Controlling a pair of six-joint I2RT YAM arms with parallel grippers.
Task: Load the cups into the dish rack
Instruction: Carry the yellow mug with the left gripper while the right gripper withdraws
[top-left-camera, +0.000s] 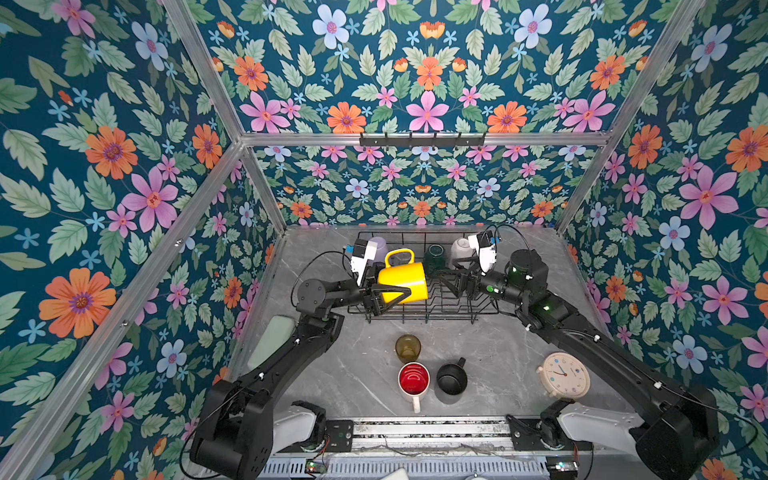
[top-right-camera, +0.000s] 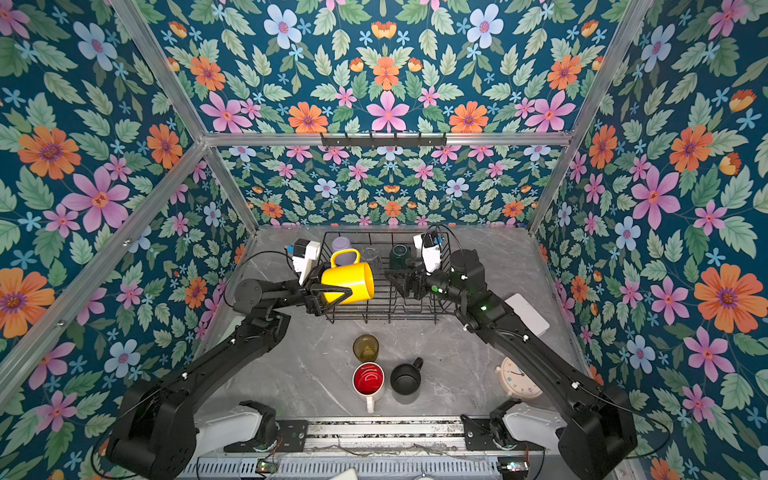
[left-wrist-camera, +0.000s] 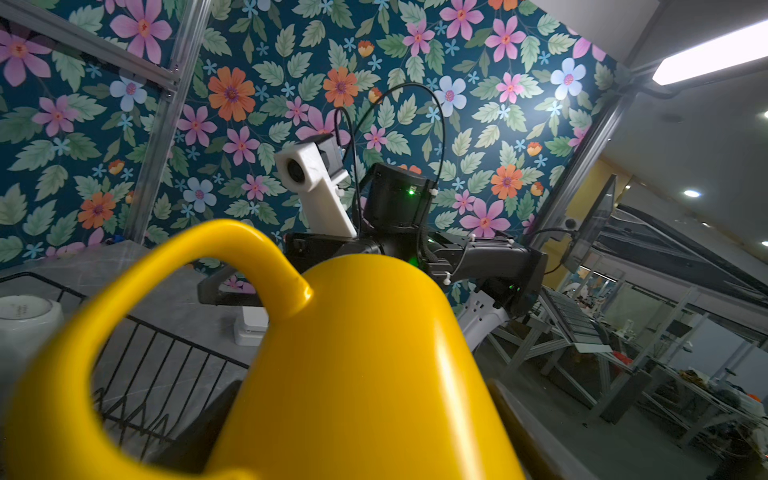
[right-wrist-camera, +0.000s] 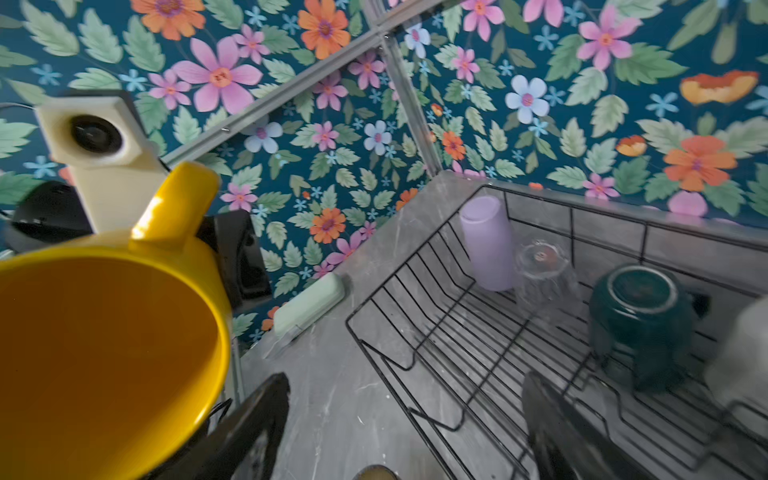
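Observation:
My left gripper (top-left-camera: 395, 291) is shut on the yellow mug (top-left-camera: 401, 278), held on its side over the left part of the dish rack (top-left-camera: 424, 320); dark fingers (left-wrist-camera: 511, 415) flank the mug body (left-wrist-camera: 353, 374). My right gripper (top-left-camera: 449, 270) hangs open and empty over the rack's middle (right-wrist-camera: 403, 407). Upside down along the rack's back stand the lilac tumbler (right-wrist-camera: 488, 245), clear glass (right-wrist-camera: 544, 266), teal mug (right-wrist-camera: 640, 316) and white faceted mug (top-left-camera: 460, 249). On the table in front stand the olive glass (top-left-camera: 407, 348), red-lined white mug (top-left-camera: 414, 380) and black mug (top-left-camera: 451, 379).
A cream alarm clock (top-left-camera: 566, 374) lies at the front right. A pale green block (top-left-camera: 274, 336) sits by the left wall, partly under my left arm. A flat white slab (top-right-camera: 528, 313) lies right of the rack. A black hook rail (top-left-camera: 422, 139) hangs on the back wall.

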